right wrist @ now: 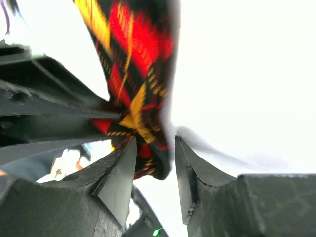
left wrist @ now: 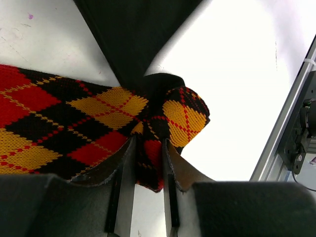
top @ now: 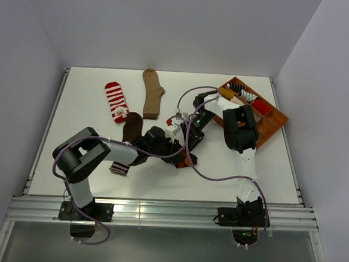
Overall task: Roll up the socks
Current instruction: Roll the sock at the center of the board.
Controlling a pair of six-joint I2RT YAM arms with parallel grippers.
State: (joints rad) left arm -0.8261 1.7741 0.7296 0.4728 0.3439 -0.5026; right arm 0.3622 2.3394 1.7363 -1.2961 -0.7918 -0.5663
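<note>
Bright, even light blows out the table (left wrist: pixel 237 74) in the wrist views; right wrist's argyle sock (right wrist: pixel 133 64) is motion-blurred.

Argyle sock (left wrist: pixel 74 123) bunched at 1 end; red-white striped sock (top: pixel 116 102), tan sock (top: pixel 152 93), brown sock (top: pixel 131 127) flat nearby

White desk (top: pixel 279 168); metal rail frame (top: pixel 168 214) runs along its near edge. Orange-brown tray (top: pixel 275 123) at right rear corner, set askew to desk edges. Pale walls (top: pixel 170 23) behind and on both sides.
</note>
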